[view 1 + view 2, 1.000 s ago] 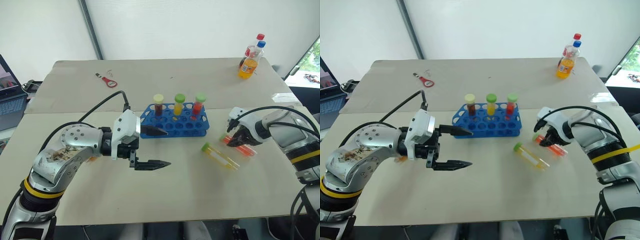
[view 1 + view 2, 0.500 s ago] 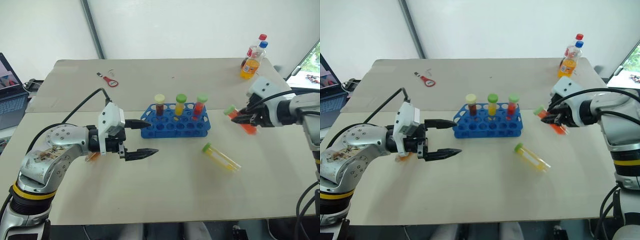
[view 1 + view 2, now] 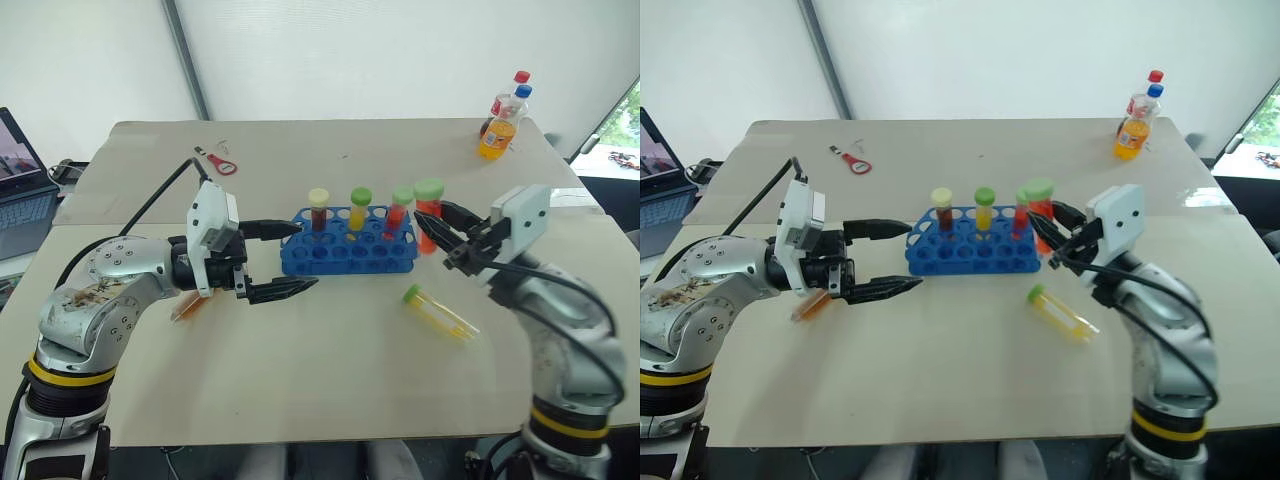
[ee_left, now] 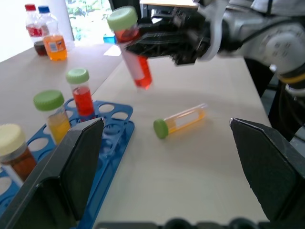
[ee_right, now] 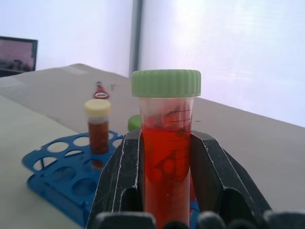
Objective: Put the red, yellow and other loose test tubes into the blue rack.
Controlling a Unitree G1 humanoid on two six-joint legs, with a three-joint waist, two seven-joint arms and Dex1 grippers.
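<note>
Beige table [image 3: 330, 390]: right hand [image 3: 447, 236] clamps red tube [image 3: 428, 212]; left hand [image 3: 283, 259] apart; labels unreadable.

My arms are brushed silver metal with rounded housings; a yellow band edged in black rings each one at the lower frame corners. A white rectangular module sits at each wrist. Black cables loop from arm to wrist. My left gripper [image 3: 285, 259] and right gripper [image 3: 432, 228] carry tapered black fingers.

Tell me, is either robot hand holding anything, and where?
The right hand pinches a red tube around its body, below the green cap. The left hand is open, empty.
</note>
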